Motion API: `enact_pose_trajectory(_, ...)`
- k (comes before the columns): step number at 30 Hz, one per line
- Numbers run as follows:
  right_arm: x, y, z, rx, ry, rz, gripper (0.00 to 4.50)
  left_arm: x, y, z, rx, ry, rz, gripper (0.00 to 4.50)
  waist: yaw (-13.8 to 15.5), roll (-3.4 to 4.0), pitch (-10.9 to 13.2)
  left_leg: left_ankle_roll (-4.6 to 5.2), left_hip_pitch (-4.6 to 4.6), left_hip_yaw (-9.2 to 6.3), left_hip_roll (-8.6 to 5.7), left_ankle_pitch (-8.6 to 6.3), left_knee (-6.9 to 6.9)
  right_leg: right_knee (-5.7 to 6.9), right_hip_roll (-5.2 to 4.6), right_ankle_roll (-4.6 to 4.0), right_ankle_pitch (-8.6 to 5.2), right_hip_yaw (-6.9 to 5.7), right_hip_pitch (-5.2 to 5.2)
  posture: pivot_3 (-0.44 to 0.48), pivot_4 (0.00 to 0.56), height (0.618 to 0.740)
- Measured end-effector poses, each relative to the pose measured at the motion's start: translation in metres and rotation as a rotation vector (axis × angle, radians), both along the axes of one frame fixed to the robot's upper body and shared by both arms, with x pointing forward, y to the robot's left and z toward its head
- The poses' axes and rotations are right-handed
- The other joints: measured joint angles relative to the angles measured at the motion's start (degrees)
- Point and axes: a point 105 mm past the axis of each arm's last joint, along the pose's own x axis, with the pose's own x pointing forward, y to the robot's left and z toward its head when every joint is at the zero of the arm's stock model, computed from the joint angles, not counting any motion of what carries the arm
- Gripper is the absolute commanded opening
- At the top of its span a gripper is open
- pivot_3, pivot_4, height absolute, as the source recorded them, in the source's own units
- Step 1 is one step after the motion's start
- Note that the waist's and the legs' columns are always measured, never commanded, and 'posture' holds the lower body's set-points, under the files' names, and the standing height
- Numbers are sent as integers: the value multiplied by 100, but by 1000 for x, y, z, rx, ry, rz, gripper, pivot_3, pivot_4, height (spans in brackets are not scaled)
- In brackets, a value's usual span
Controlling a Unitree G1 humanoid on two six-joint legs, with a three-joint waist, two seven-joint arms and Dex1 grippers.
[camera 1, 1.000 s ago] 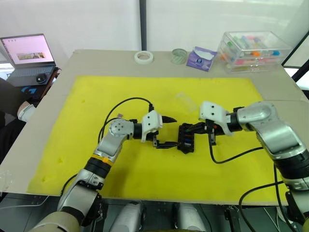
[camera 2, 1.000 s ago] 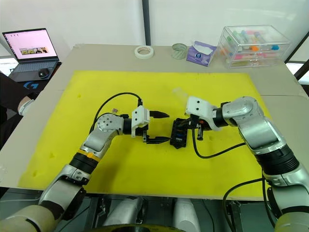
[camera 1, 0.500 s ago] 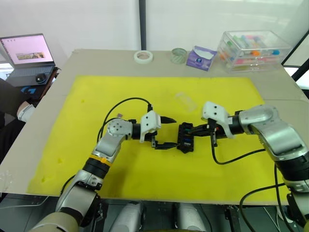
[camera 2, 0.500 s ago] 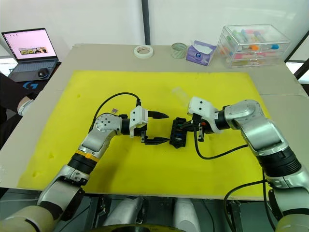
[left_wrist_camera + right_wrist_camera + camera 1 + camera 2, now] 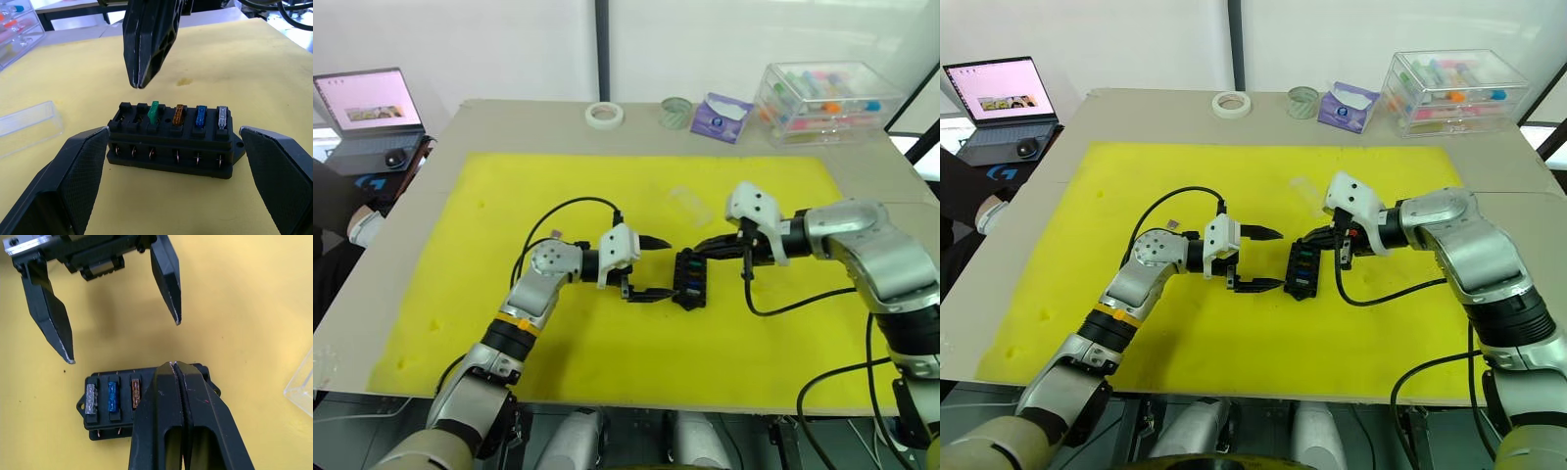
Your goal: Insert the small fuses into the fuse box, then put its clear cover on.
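Since a second ago the right arm has lifted and drawn back a little: the right gripper (image 5: pixel 1317 236) that sat low against the fuse box (image 5: pixel 1301 269) now hangs just above the box's far end, while the left arm has stayed put.

From where I stand, the biggest thing is the yellow mat (image 5: pixel 509 196) covering most of the table (image 5: pixel 509 117), with the large clear storage case (image 5: pixel 827 101) at the far right corner and a laptop (image 5: pixel 370 113) off to the left. The black fuse box sits mid-mat between the two grippers. The left gripper (image 5: pixel 649 267) has its fingers spread wide — one finger toward the box's near end, the other toward its far end, holding nothing. The right gripper's fingers are pressed flat together, tip to tip, nothing visible between them.

The clear cover (image 5: pixel 689 205) lies on the mat beyond the box, apart from it.

The left wrist view brings out what the head views cannot — four small fuses (image 5: pixel 153 112) standing in the box's slots: green, brown-orange, blue and grey, the green one standing higher than the rest, with two slots beside it still bare
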Motion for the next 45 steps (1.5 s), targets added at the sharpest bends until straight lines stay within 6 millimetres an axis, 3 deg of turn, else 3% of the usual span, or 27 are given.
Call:
enact_pose_trajectory(17, 0, 6, -9, 3, 14, 9, 31, 0, 4, 1, 16, -6, -2, 4500, -1, 0, 0, 0, -1, 0, 1, 0, 0, 0, 1, 0, 0, 0, -1, 0, 150, 740)
enact_pose_trajectory(22, -1, 4, 5, 63, -1, 1, 31, -6, 18, 3, 16, 16, 7, 4500, -13, 3, 3, 0, -1, 0, 2, 0, -3, 0, 1, 0, 0, 4, -4, 0, 150, 740)
enact_pose_trajectory(25, -3, -6, 25, 110, -79, -18, 31, -12, 51, 13, 26, 45, 52, 4500, -39, 14, 10, 0, -1, 0, 5, 0, -9, 1, 5, -1, 0, 7, -8, 0, 150, 740)
enact_pose_trajectory(28, -6, -17, 33, 105, -146, -34, 622, -12, 82, 20, 63, 49, 126, 4500, -31, 15, 11, 0, -1, 0, 4, 0, -7, 1, 3, 0, 0, 6, -5, 0, 150, 740)
enact_pose_trajectory(32, -9, -26, 36, 99, -187, -50, 1921, -11, 103, 27, 76, 62, 185, 4500, 21, 18, 16, 0, -2, -1, 2, 0, -3, 0, 0, 0, 0, 3, -2, 0, 150, 740)
enact_pose_trajectory(37, -20, -55, 44, 104, -253, -130, 3593, 0, 151, 59, 69, 7, 366, 4500, 2, 18, 19, 0, -2, -1, 3, 0, -7, -1, 2, 0, 0, 3, -3, 0, 150, 740)
enact_pose_trajectory(39, -25, -62, 43, 115, -260, -154, 4290, -1, 166, 58, 82, 12, 417, 4500, -14, 21, 20, 0, 0, 1, 5, 0, -10, -1, 3, 0, 0, 6, -4, 0, 150, 740)
enact_pose_trajectory(45, -40, -89, 29, 106, -267, -255, 4449, -2, 226, 35, 85, 100, 646, 4500, 0, 25, 22, 0, 0, 2, 5, 0, -9, -1, 4, -1, 0, 7, -2, 0, 150, 740)
